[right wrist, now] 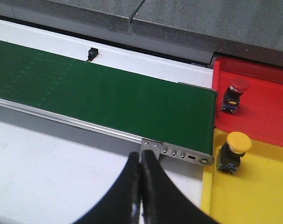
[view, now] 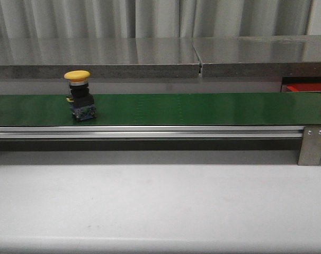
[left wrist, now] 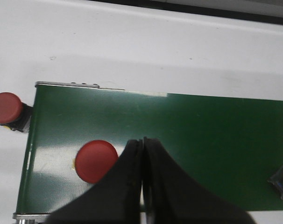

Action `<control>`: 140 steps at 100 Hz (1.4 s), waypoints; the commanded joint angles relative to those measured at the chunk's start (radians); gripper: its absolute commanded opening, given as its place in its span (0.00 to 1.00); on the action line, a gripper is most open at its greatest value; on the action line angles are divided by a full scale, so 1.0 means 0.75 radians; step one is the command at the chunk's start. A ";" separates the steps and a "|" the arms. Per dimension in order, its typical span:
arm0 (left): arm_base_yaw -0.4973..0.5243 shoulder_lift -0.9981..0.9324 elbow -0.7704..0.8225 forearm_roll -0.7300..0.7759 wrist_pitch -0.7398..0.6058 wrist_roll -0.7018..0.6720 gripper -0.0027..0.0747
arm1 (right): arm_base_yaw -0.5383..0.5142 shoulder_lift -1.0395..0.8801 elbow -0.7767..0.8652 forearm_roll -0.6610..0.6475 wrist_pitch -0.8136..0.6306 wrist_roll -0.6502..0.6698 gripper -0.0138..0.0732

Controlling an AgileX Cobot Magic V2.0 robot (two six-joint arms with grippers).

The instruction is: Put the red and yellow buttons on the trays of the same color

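- Clearly, my left gripper was moving while the right one waited: both grippers were shut and empty, and a yellow button (view: 79,102) stood upright on the green belt (view: 203,108), towards its left side in the front view.
- Nearest to me, the left gripper (left wrist: 142,186) had its fingers pressed together with nothing between them, moving over the belt's end; a red button (left wrist: 97,160) sat on the belt just beside those fingers, not touching that I could tell.
- Another red button (left wrist: 8,108) lay off the belt, just past its end.
- Over on the other side, the right gripper (right wrist: 141,191) was likewise closed on nothing, above the belt's rail.
- Farther off, the yellow tray (right wrist: 263,196) already held one yellow button (right wrist: 235,150) and the red tray (right wrist: 263,100) one red button (right wrist: 235,93).
- Next, I judged, the gripper would need to open before closing on a button's body.
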 commanded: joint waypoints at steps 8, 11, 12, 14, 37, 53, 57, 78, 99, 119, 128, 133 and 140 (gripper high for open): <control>-0.090 -0.176 0.055 -0.023 -0.071 0.086 0.01 | 0.001 0.001 -0.037 0.021 -0.087 -0.010 0.08; -0.108 -0.202 0.078 -0.023 -0.078 0.086 0.01 | 0.001 0.001 -0.037 0.021 -0.087 -0.010 0.08; -0.111 -0.202 0.083 -0.023 -0.078 0.086 0.01 | 0.001 0.001 -0.037 0.021 -0.087 -0.010 0.08; -0.118 -0.218 0.096 -0.023 -0.085 0.086 0.01 | 0.001 0.001 -0.037 0.021 -0.087 -0.010 0.08; -0.250 -0.409 0.279 -0.002 -0.220 0.086 0.01 | 0.001 0.001 -0.037 0.021 -0.087 -0.010 0.08; -0.307 -0.556 0.422 -0.001 -0.290 0.074 0.01 | 0.001 0.001 -0.037 0.021 -0.087 -0.010 0.08; -0.315 -0.588 0.460 -0.001 -0.312 0.074 0.01 | 0.001 0.001 -0.037 0.021 -0.087 -0.010 0.08; -0.377 -0.783 0.635 -0.007 -0.339 0.074 0.01 | 0.001 0.001 -0.037 0.021 -0.087 -0.010 0.08; -0.434 -1.028 0.820 -0.020 -0.369 0.074 0.01 | 0.001 0.001 -0.037 0.021 -0.087 -0.010 0.08; -0.434 -1.301 0.971 -0.048 -0.384 0.074 0.01 | 0.001 0.001 -0.037 0.021 -0.108 -0.010 0.08; -0.434 -1.409 1.022 -0.048 -0.380 0.074 0.01 | 0.001 0.001 -0.037 0.021 -0.120 -0.010 0.08; -0.434 -1.457 1.043 -0.048 -0.369 0.074 0.01 | 0.001 0.001 -0.037 0.021 -0.118 -0.010 0.08; -0.434 -1.514 1.069 -0.048 -0.360 0.074 0.01 | 0.001 0.001 -0.037 0.021 -0.121 -0.010 0.08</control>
